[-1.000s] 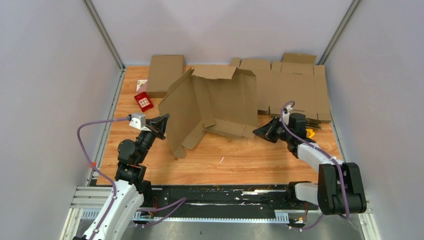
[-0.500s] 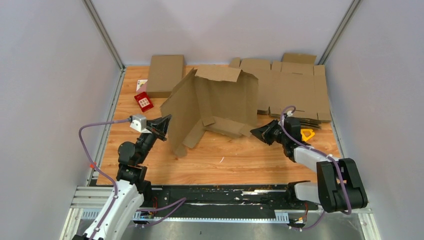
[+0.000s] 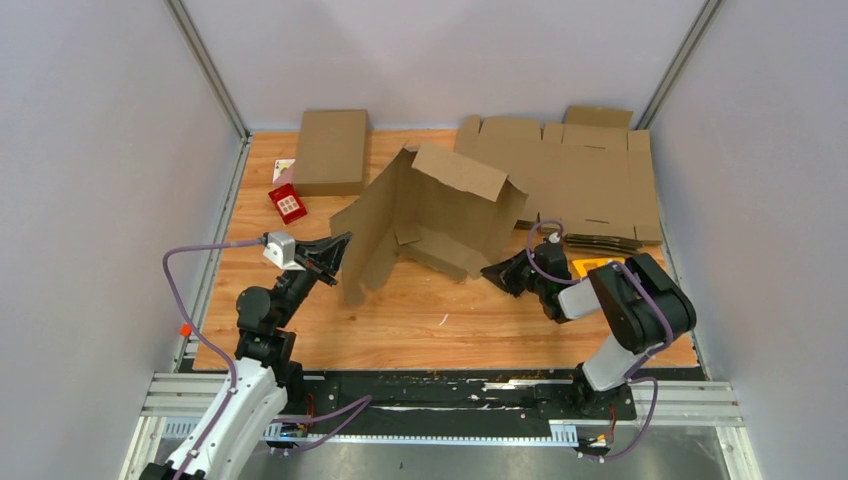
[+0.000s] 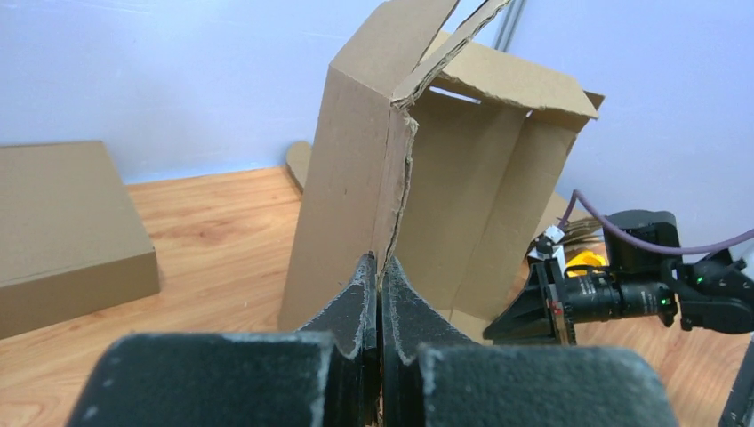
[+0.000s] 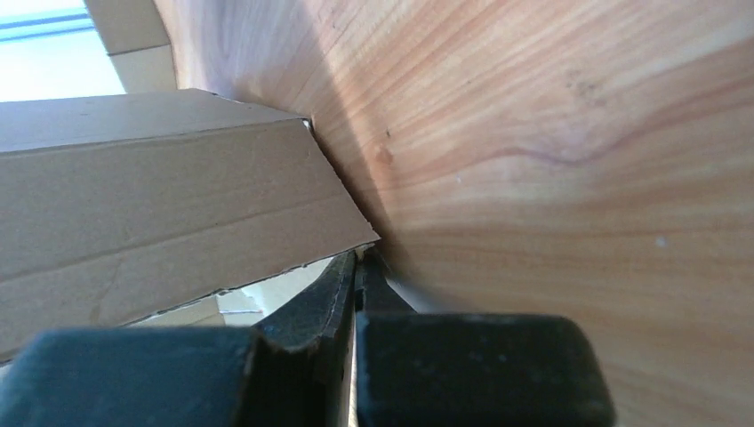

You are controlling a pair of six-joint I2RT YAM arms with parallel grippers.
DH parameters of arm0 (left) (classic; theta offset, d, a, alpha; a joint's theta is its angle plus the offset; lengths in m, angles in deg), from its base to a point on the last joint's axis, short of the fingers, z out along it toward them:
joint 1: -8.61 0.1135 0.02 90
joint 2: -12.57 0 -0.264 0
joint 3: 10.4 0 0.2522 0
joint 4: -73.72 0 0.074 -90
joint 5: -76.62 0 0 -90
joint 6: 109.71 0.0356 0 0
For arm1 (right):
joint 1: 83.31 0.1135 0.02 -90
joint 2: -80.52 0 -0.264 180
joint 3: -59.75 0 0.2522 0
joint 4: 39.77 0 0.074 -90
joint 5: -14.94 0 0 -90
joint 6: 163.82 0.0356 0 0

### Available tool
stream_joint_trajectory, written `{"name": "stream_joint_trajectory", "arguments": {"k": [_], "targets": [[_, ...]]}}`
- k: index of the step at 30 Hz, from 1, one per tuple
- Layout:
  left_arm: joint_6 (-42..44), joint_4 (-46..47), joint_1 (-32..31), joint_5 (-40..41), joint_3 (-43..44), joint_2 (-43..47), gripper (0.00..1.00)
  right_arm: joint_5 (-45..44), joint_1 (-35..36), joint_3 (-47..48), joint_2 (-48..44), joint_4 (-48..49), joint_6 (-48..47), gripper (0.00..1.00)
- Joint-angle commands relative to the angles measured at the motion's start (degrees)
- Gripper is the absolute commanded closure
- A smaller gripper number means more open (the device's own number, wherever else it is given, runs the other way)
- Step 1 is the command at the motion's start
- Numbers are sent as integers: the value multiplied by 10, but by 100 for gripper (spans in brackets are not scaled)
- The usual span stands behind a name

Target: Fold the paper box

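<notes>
The paper box (image 3: 450,205) stands half-folded at mid-table, its walls raised and a top flap leaning over. My left gripper (image 3: 343,243) is shut, and its tips meet the ragged edge of the box's left wall. In the left wrist view that edge of the paper box (image 4: 356,178) runs down into the notch between the tips of the left gripper (image 4: 380,260). My right gripper (image 3: 492,272) lies low on the table, shut, at the box's near right corner. In the right wrist view the right gripper (image 5: 360,256) touches a corner of the paper box (image 5: 160,178) where it meets the wood.
A pile of flat brown blanks (image 3: 590,180) fills the back right. A closed cardboard box (image 3: 330,150) and a small red item (image 3: 288,203) sit at the back left. A yellow object (image 3: 583,268) lies beside the right wrist. Grey walls enclose three sides.
The right gripper has dropped and slid left along the table, and its arm has folded down. The box has turned and its top flap with it. The left gripper has edged right.
</notes>
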Motion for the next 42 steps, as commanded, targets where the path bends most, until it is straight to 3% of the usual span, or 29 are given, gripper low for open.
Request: {"name": "stream_joint_trajectory", "arguments": {"k": [1,5,13,23,30,35,42], "targets": [[-23,23,-7,-18,-3,-2,100,-20,17,-28,64,206,72,100],[-22,8,-7,-11,-3,-4,100,-27,30,-43,121,332,101,100],[-20,-4,-7,-8,3,-14,100,-60,54,-51,154,400,113,100],[-36,14,-8,-19,1,-27,100,-138,110,7,67,250,81,98],[-33,3,-8,-16,6,-25,100,-157,124,40,59,182,72,91],[-20,-20,-8,-7,9,-6,100,-197,124,20,45,135,73,94],[-16,-24,-8,-10,13,-11,100,-203,122,32,-68,41,-119,64]]}}
